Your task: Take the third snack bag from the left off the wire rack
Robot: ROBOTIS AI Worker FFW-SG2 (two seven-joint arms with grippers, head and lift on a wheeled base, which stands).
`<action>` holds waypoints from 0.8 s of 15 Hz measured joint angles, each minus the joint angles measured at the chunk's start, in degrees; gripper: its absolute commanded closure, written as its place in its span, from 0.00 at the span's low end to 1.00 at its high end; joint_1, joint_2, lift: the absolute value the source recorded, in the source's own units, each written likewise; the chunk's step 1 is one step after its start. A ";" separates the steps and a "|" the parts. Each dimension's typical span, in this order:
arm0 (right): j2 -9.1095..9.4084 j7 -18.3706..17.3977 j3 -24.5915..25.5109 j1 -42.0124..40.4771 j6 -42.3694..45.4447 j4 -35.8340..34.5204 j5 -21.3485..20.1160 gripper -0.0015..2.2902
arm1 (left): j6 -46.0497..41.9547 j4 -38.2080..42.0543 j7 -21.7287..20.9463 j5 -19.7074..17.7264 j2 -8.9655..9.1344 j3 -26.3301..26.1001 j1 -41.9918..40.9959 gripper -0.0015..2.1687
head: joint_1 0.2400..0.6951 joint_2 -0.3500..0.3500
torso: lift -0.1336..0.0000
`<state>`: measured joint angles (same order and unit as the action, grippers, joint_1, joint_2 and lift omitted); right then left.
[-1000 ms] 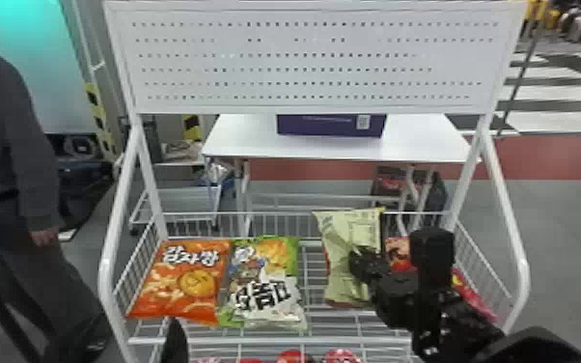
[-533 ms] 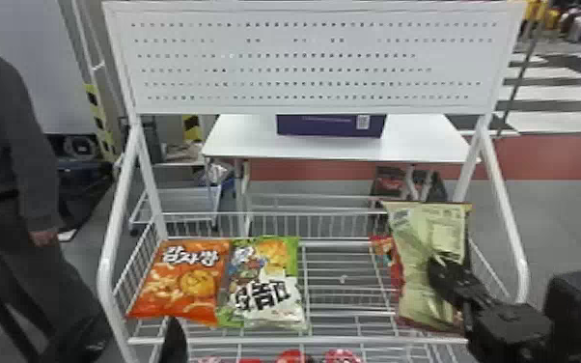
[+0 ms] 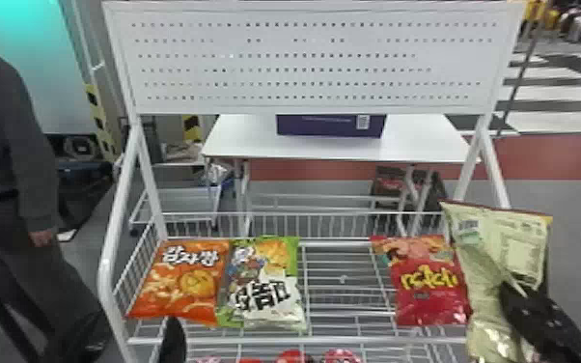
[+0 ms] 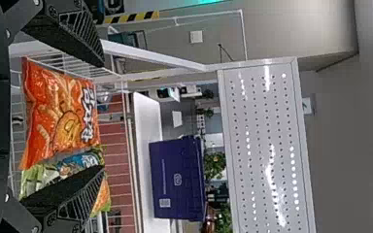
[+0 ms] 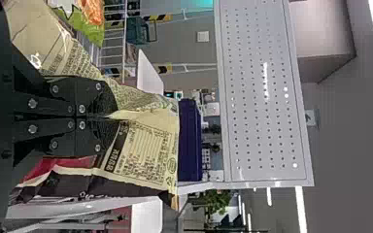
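— Looking into the wire rack, what lies in its basket?

— Three bags lie flat on the wires. An orange snack bag is at the left end. A green-and-white snack bag touches its right side and slightly overlaps it. A red snack bag lies toward the right end. A bare stretch of wire separates the green-and-white one from the red one.

— And the pale green snack bag?

— It is out of the basket, held upright at the rack's right end, just beside the red bag, with its printed back toward the head camera.

— What holds it?

— The right gripper. Its two black fingers are clamped together on the bag's lower half, and the film is creased around them.

— The left gripper?

— It is low at the front of the rack, by the left end. Its fingers are spread wide with nothing between them, and the orange bag lies beyond the gap.

— Anything behind?

— A white perforated panel stands above the basket. Past the rack, a blue box sits on a white table. Red packets show on a lower tier at the head view's bottom edge, too cut off to identify.
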<state>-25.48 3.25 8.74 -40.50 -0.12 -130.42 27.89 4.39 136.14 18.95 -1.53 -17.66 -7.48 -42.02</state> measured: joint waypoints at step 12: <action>0.08 -0.45 -0.21 -5.28 3.39 -2.28 -1.77 0.98 | -0.91 0.08 0.47 -1.43 -0.17 0.97 -0.38 0.07 | 0.57 0.50 | 1.00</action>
<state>-25.40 2.81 8.53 -45.79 3.27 -132.69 26.12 3.48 136.22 19.42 -2.96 -17.83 -6.51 -42.40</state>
